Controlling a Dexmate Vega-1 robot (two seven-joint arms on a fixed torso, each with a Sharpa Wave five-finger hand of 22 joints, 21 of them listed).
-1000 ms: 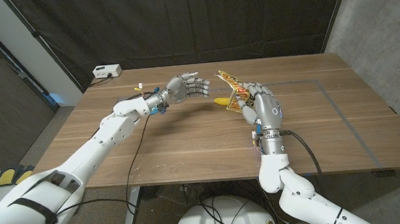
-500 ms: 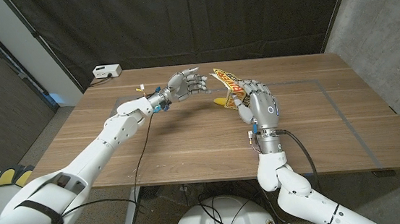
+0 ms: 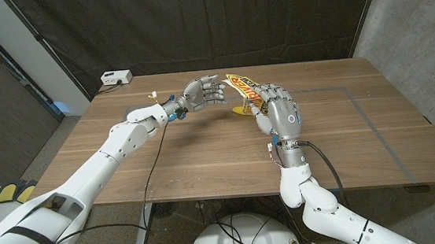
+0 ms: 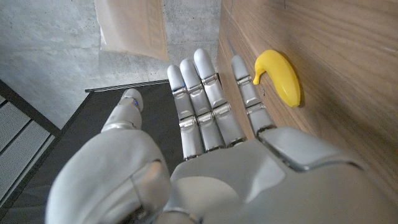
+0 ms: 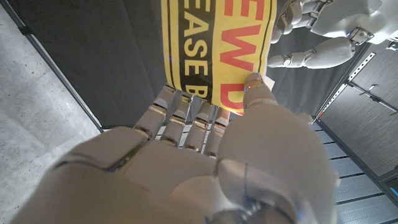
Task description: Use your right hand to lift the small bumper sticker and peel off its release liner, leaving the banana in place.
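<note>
The right hand [image 3: 277, 114] pinches the sticker [image 3: 244, 86] by its lower edge above the banana [image 3: 239, 110], while the left hand [image 3: 203, 92], fingers loosely apart, nears its free corner, probably the best grip on this light, floppy sheet.

White box [image 3: 116, 77] with cable at wooden table's [image 3: 205, 162] far left corner; black curtain [image 3: 216, 19] behind.
</note>
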